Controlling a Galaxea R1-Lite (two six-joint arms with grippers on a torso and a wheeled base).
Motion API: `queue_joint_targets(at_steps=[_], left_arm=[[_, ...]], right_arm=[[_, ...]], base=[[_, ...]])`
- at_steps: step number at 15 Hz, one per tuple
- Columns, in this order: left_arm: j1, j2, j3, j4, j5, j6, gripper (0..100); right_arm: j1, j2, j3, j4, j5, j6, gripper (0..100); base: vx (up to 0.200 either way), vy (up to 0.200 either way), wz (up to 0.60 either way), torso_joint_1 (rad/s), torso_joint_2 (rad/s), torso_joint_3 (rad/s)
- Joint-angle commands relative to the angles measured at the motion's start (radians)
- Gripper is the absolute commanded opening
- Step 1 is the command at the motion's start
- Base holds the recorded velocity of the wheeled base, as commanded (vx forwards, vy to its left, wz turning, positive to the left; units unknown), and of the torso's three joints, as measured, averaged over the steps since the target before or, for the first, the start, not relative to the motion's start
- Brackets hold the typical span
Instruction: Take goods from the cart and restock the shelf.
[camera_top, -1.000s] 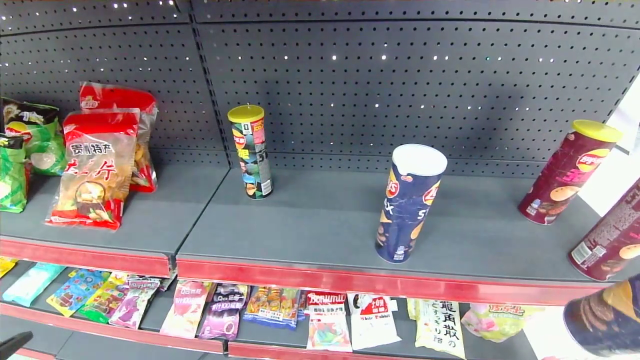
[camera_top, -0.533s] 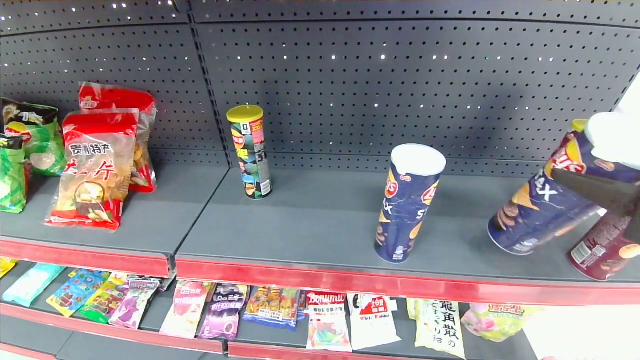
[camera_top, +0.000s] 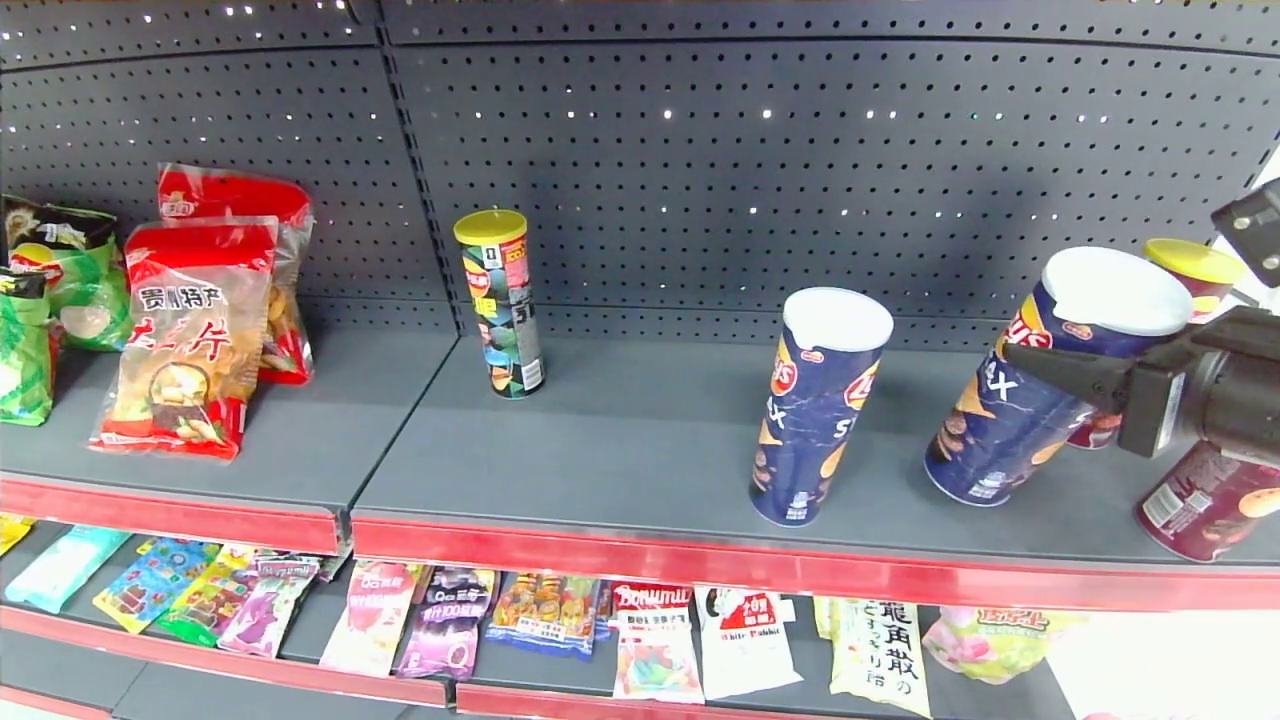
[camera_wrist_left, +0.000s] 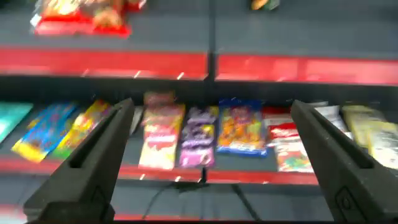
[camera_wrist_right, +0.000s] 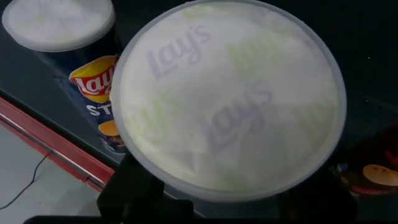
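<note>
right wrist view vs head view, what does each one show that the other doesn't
Right wrist view adds: the white lid of the held blue can seen from straight above.

Head view adds: the right gripper from the side, shut on that can, which is tilted; the yellow-lidded can at the back, the red snack bags and the sachets on the lower shelf.

Both: the held blue can, the standing blue can beside it, the shelf's red front edge and a maroon can.
</note>
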Motion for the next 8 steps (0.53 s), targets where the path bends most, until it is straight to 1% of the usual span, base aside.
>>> queue_joint_targets(at_steps=[1,4,6,7,8], left_arm=[[0.022,-0.040,0.013,0.002,0.002,0.003,100],[0.022,-0.086,0.014,0.001,0.002,0.000,100],[0.022,-0.086,0.014,-0.001,0.002,0.002,100],[0.022,-0.086,0.014,-0.001,0.002,0.002,100],[0.022,-0.086,0.014,-0.001,0.002,0.000,100]], right_arm=[[0.001,0.006,0.003,-0.001,0.010,-0.001,0],[0.001,0.029,0.002,-0.003,0.021,-0.001,0],[0.001,0.069,-0.028,-0.009,0.019,-0.006,0],[0.004,0.117,-0.084,-0.009,0.022,-0.004,0],[0.005,0.129,-0.097,-0.007,0.022,-0.003,0]], base=[[0.000,0.000,0.00,0.000,0.00,0.000],[0.000,0.000,0.00,0.000,0.00,0.000],[0.000,0.000,0.00,0.000,0.00,0.000],[0.000,0.000,0.00,0.000,0.00,0.000],[0.000,0.000,0.00,0.000,0.00,0.000]])
